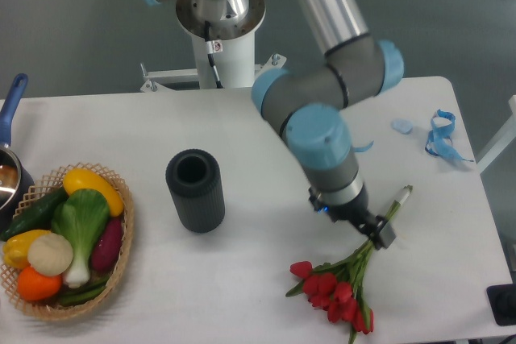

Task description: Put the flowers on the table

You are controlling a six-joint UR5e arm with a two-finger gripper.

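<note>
Fixed overhead view of one arm at a white counter (242, 279). Tool (377, 235) at the right front, raised above the mid-stems of the flowers (343, 292). Fingers mostly hidden by the wrist and by their own dark housing; open above the stems, clasping nothing. Red heads clustered down and to the left of the tool, near the front edge; pale cut ends projecting up and to the right of it. Long axis of the bunch thus diagonal, from lower left to upper right, crossed by the tool somewhere near the middle. Heads seemingly resting on the white surface. Judged stage: bunch at its resting place, release already made. Coming move presumably a further lift away along the wrist's own line, clear of the diagonal stems. Black ribbed cylinder (195, 190) well apart to the left; basket of vegetables (64, 247) at the far left edge; blue ribbon (442, 136) at the right rear.
</note>
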